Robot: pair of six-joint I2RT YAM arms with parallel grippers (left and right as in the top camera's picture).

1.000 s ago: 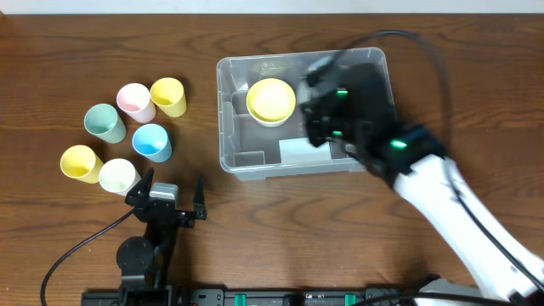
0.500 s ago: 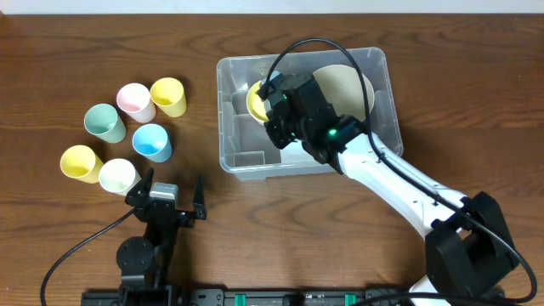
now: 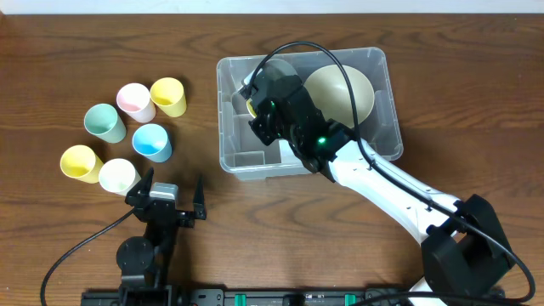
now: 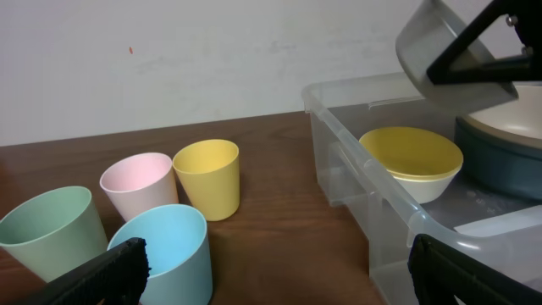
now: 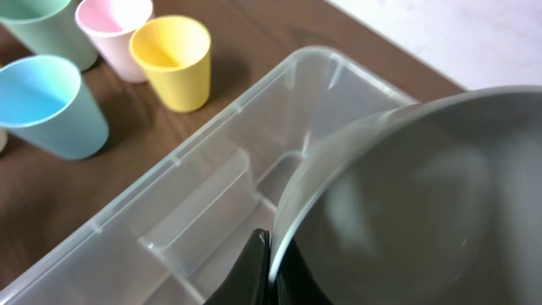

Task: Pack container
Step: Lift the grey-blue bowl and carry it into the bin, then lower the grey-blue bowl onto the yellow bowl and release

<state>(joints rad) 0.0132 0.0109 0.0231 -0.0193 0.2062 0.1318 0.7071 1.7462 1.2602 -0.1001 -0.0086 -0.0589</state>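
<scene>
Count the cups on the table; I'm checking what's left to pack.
6, clustered left of the container: pink cup, yellow cup farthest; green cup, blue cup midway; second yellow cup, cream cup nearest. Right arm may hide others inside.

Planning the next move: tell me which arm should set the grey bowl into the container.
Right. The right gripper pinches the rim of the grey bowl over the container; the left gripper sits open beside the cups.
</scene>
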